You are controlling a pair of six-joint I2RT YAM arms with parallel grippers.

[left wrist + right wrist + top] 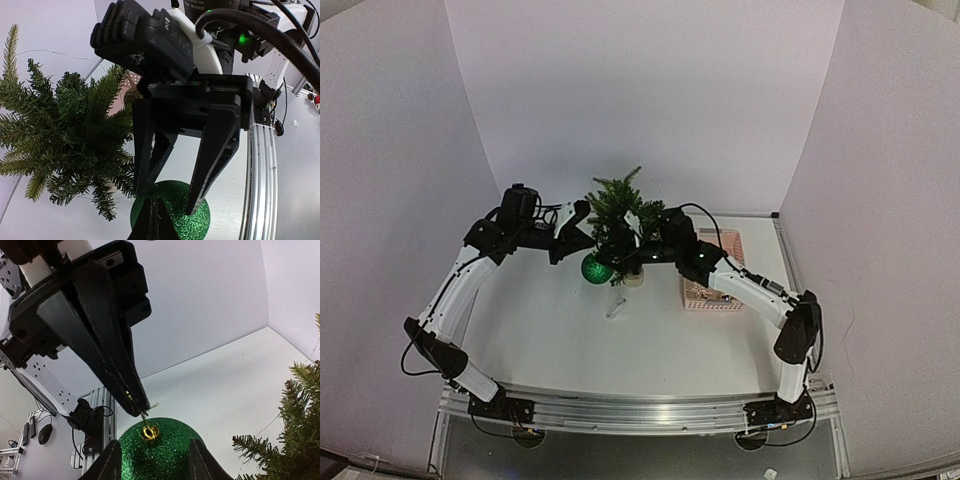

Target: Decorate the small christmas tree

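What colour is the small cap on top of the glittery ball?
The cap is gold, atop the green glitter ball; right wrist view shows it best.

- A green glitter bauble with a gold cap hangs over the middle of the white table.
- A small pale object, too small to identify, lies just near and right of the bauble.
- A pink lattice basket sits on the table's right side.
- White panels wall the left, far and right sides.
- A metal rail runs along the near edge.
- A dark computer mouse lies beyond the rail.
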